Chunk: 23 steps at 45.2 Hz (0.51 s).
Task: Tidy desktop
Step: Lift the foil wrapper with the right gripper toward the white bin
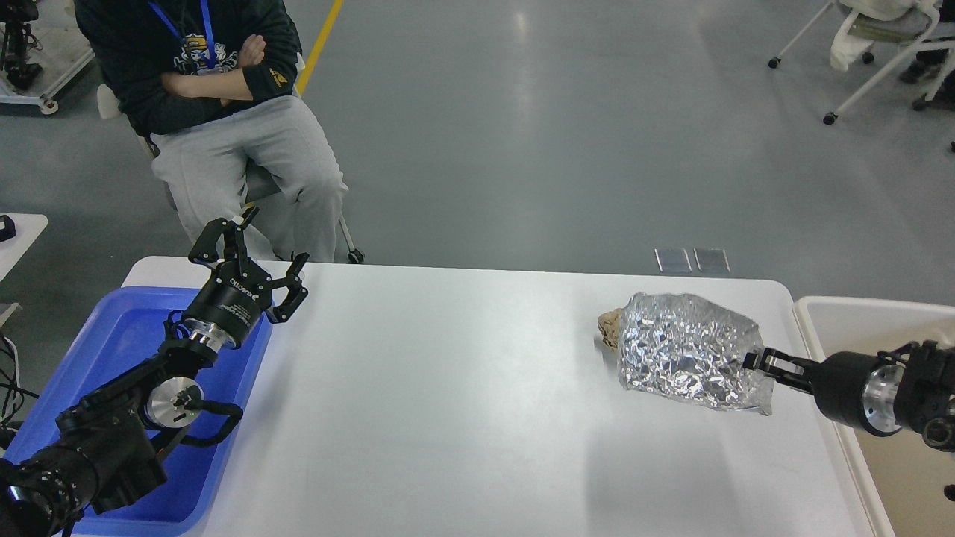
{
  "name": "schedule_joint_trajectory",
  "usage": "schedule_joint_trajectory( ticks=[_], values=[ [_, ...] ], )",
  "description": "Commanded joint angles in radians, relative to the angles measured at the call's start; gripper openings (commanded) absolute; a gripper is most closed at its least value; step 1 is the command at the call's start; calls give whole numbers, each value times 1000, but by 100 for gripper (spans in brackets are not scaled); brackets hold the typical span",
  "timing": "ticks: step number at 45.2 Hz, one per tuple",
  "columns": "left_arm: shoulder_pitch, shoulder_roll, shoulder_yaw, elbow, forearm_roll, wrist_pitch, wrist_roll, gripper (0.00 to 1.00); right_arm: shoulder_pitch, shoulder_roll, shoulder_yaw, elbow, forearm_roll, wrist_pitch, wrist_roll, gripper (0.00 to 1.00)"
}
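The white desktop (448, 403) fills the middle of the head view. My right gripper (755, 361) is shut on the edge of a crumpled silver foil bag (683, 349) and holds it lifted above the right part of the desktop. A crumpled tan paper ball (609, 327) lies on the desktop, mostly hidden behind the bag's left edge. My left gripper (254, 257) is open and empty, raised over the far edge of the blue tray (119, 335).
A cream-coloured bin (843, 321) stands just off the desktop's right end, under my right arm. A seated person (224, 112) is beyond the far left corner. Wheeled chairs (873, 52) stand far right on the grey floor.
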Motion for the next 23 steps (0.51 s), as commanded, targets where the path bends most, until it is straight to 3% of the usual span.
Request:
schedule_joint_trajectory(
  ticks=[1,12,23],
  values=[
    [0,0,0,0,0,0,0,100,84,-109,4,-12,-2,90,2,0],
    [0,0,0,0,0,0,0,100,68,-148,13,-204,50,156,-3,0],
    [0,0,0,0,0,0,0,100,-53,-147,19,-462,323,196,-18,0]
  ],
)
